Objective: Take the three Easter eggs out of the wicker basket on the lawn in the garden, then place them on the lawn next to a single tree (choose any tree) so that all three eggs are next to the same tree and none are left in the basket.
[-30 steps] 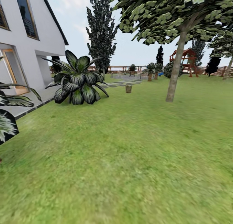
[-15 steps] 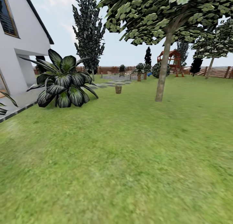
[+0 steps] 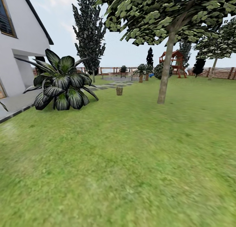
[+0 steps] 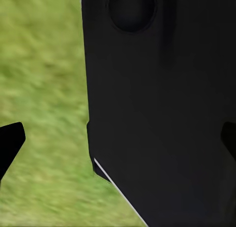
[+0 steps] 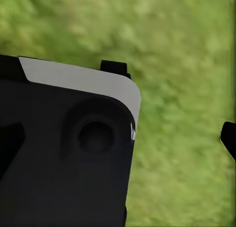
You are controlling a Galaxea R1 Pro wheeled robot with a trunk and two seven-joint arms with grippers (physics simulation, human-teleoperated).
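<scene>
The wicker basket [image 3: 119, 91] and tree [image 3: 164, 79] stand where they did; the camera barely shifted. Both wrist views show fingertips spread apart over the lawn [image 3: 124, 161].

The wicker basket [image 3: 119, 91] stands on the lawn [image 3: 131, 161], far ahead. The tree [image 3: 164, 79] rises to its right, a leafy bush [image 3: 62, 86] to its left.

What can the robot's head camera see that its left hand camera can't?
The head view shows the garden: the wicker basket far off by the stone path, the tree with its thick trunk, a big leafy bush, the white house and a playhouse. The left wrist view shows a dark robot part up close and the tips of the left gripper set wide apart. Both show the lawn.
</scene>
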